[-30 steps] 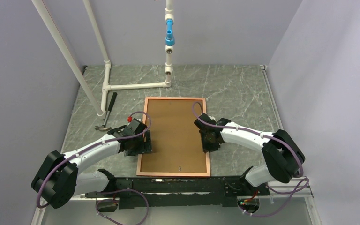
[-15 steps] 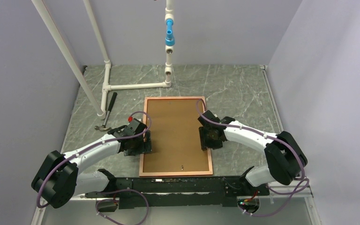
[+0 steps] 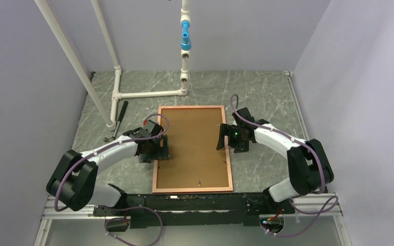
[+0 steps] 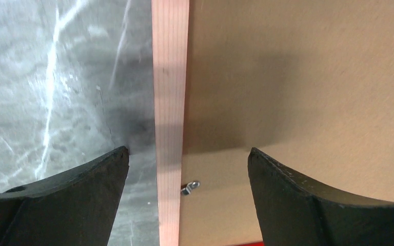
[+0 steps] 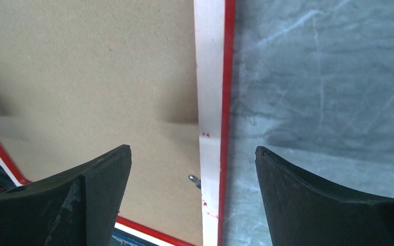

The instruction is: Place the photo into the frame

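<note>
The frame (image 3: 192, 190) lies flat in the middle of the table, face down, with a brown backing board (image 3: 192, 148) filling it. The photo is hidden. My left gripper (image 3: 159, 150) hangs open over the frame's left border (image 4: 169, 77), jaws astride it and holding nothing (image 4: 188, 149). My right gripper (image 3: 224, 138) is open over the right border (image 5: 208, 77), whose outer edge shows red, with nothing between its fingers (image 5: 193, 148). A small metal tab (image 4: 191, 187) sits at the left border's inner edge, and another tab (image 5: 194, 179) at the right border.
A hammer (image 3: 119, 120) lies on the table left of the frame. A white pipe stand (image 3: 149, 94) with a blue fitting (image 3: 185, 38) rises at the back. Grey walls close in both sides.
The right gripper has opened from shut and drawn back toward the far end of the right border. The left arm moved slightly farther along the left border. The frame shifted a little.
</note>
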Controlling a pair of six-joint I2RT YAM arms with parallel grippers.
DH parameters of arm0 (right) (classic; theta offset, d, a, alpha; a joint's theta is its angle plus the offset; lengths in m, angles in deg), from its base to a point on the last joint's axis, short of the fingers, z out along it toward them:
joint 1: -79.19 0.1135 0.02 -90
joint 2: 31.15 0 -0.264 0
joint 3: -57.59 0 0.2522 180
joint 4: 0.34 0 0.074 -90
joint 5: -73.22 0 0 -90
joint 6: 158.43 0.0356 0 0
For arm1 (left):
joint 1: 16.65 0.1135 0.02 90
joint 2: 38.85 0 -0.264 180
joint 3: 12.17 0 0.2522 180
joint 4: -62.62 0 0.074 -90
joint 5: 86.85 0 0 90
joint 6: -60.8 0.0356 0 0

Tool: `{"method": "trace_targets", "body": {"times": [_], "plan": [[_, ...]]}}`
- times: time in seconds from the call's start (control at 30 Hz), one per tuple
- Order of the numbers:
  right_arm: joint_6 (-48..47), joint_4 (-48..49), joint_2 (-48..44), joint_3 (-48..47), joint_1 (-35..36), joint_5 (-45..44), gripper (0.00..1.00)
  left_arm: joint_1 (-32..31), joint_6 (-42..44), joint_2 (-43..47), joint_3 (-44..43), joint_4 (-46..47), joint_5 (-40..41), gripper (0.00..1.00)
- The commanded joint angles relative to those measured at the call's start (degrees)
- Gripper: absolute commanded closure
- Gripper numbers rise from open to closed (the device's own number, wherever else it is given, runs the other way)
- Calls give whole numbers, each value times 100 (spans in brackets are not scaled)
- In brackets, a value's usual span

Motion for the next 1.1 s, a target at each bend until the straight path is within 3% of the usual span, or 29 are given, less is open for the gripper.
{"method": "trace_targets", "body": {"times": [0.0,0.2,0.63,0.9,1.07], "plan": [[-165,341,426,-397,-21,390,9,200,302,-406,-196,440,-250,10],[-109,396,465,-368,-6,728,15,166,424,-617,-419,484,-606,12],[53,112,-379,26,180,1364,16,-338,14,344,-124,120,-820,12],[111,-276,-924,563,356,915,14,-514,-204,560,221,-10,-627,11],[23,-601,-926,165,329,-1,7,-450,-195,416,42,-230,-269,6]]}}
